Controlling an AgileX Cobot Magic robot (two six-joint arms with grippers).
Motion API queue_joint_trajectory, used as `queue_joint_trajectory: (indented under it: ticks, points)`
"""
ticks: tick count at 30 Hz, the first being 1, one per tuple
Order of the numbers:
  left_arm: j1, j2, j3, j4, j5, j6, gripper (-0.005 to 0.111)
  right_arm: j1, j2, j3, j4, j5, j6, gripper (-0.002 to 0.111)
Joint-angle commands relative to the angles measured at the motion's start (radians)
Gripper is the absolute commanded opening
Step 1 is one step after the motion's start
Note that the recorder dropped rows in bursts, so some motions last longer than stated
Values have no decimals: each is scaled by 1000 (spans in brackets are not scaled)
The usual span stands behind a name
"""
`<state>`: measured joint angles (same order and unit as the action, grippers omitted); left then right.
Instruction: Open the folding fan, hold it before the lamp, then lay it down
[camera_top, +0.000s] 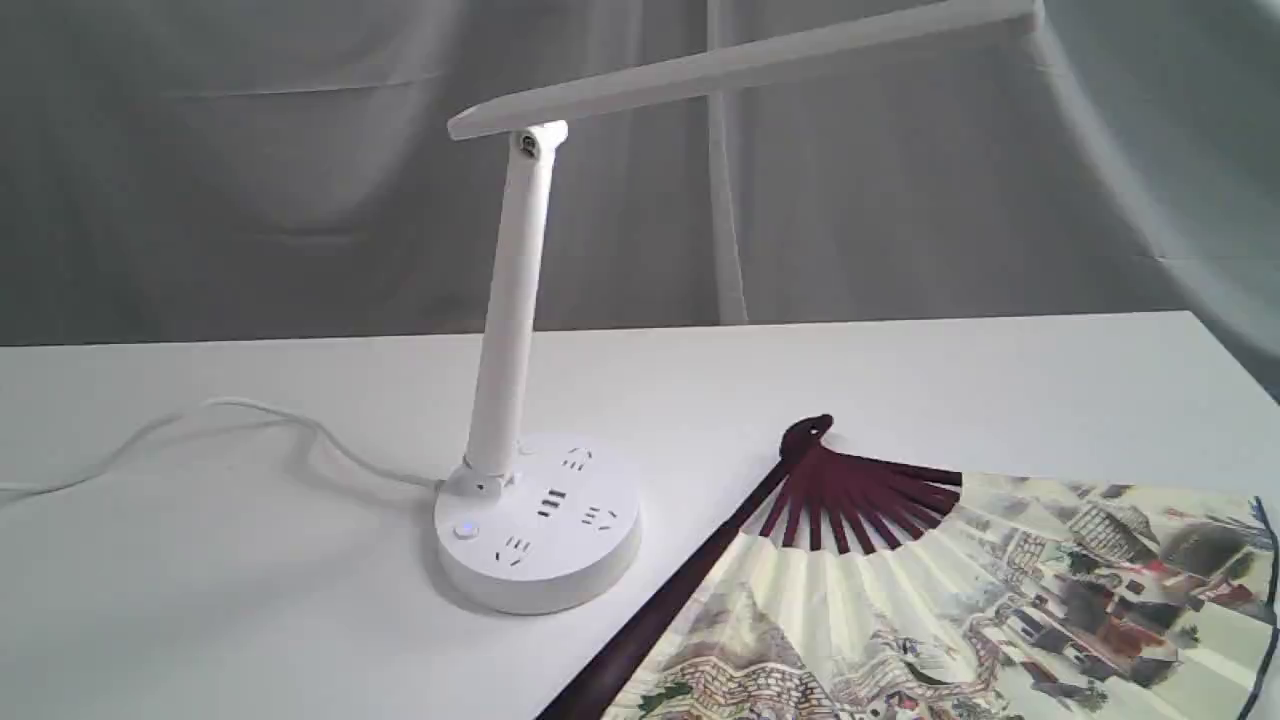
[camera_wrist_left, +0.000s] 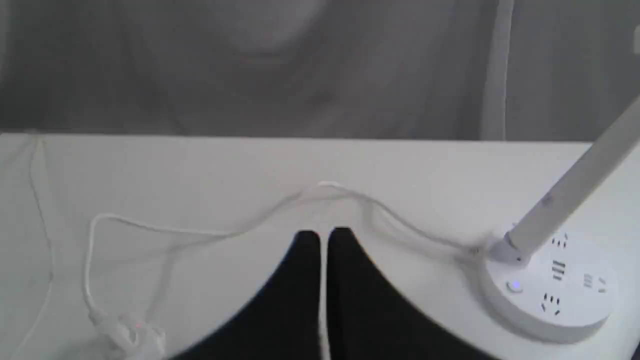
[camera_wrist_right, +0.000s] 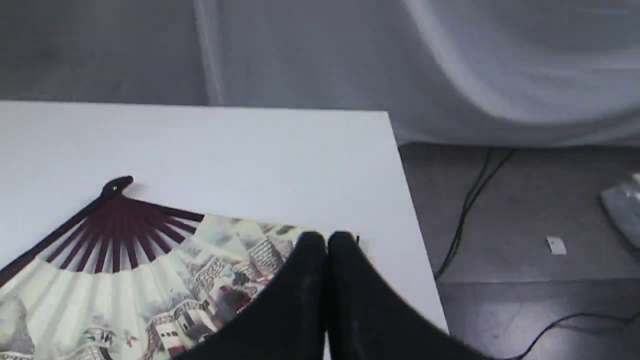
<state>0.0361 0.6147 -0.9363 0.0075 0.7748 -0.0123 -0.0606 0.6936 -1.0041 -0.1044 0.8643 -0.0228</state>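
Both clenched, empty — left tool over the table, right tool over the spread folding fan.

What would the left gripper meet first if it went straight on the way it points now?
Probably the white cord, which loops across the table just ahead of the shut left gripper. Depth is unclear, so it might pass above it.

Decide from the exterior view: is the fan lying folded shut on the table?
No, the fan lies flat on the table, spread wide open beside the lamp.
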Motion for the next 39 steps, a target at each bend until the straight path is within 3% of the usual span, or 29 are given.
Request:
queue_joint_trajectory:
  ticks: [1, 10, 24, 30, 33, 39]
  points:
    - [-5, -110, 5, -7, -7, -13, 0, 2, -97, 7, -18, 23, -2, 0]
    - [-5, -327, 5, -7, 51, -13, 0, 2, -211, 20, -20, 49, -6, 0]
    - [-5, -606, 5, -7, 126, -13, 0, 2, -525, 212, -17, 54, 0, 0]
    - [-5, -615, 0, -17, 141, -13, 0, 2, -694, 218, -108, 112, 0, 0]
    - [-5, -615, 2, -29, 141, -13, 0, 2, -694, 204, -179, 179, 12, 0]
    - [-5, -615, 36, -27, 98, -13, 0, 2, -694, 204, -176, 137, 23, 0]
